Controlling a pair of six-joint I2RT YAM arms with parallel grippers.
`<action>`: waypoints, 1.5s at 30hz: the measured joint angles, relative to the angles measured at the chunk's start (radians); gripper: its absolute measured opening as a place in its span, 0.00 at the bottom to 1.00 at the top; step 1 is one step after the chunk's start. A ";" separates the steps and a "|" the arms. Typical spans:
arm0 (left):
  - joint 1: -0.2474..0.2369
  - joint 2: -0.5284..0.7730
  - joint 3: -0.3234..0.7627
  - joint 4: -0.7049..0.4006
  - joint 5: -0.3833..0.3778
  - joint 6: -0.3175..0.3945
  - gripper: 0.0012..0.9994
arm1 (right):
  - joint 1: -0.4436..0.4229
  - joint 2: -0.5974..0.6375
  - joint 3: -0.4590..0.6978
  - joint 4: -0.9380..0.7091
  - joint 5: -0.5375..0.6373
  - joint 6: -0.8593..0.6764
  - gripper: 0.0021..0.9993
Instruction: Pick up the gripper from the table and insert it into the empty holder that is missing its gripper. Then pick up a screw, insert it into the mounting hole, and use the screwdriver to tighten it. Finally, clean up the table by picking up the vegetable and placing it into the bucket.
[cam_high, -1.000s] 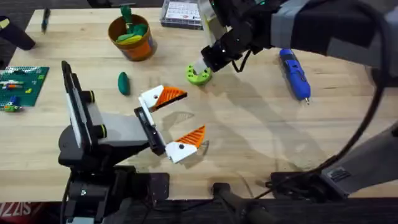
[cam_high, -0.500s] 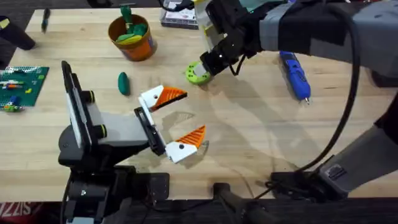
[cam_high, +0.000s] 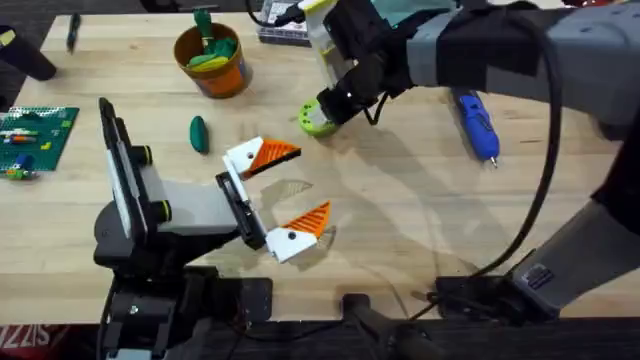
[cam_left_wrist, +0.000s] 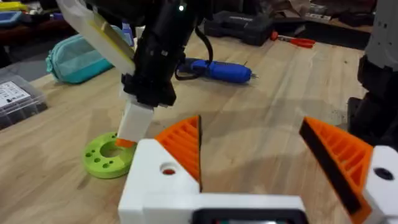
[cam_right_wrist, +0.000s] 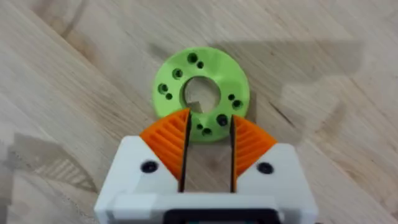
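So my right gripper (cam_right_wrist: 208, 149) hangs straight over the bright green ring-shaped disc (cam_right_wrist: 201, 92), orange ribbed pads (cam_right_wrist: 169, 142) slightly parted with nothing between them, tips at the ring's near edge. The small dark green oblong toy vegetable (cam_high: 199, 133) lies well off to my left arm's side, long axis pointing away from the bases. My left gripper (cam_high: 296, 192) rests spread wide, nearer to it. The left wrist view catches the blue cylindrical powered screwdriver (cam_left_wrist: 217, 70) lying beyond the ring.

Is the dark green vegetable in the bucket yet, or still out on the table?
Still out. The vegetable lies on the bare table, apart from the orange bucket, which holds other yellow and green pieces.
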 joint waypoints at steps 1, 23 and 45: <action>0.000 0.000 0.000 0.000 0.000 0.000 0.99 | 0.001 0.000 0.001 0.002 0.001 0.000 0.33; 0.000 0.000 0.000 0.000 0.000 0.000 0.99 | 0.000 0.000 0.002 0.005 0.015 0.000 0.22; 0.000 0.000 0.000 0.000 0.000 0.000 0.99 | -0.001 0.026 0.022 0.013 0.030 -0.007 0.00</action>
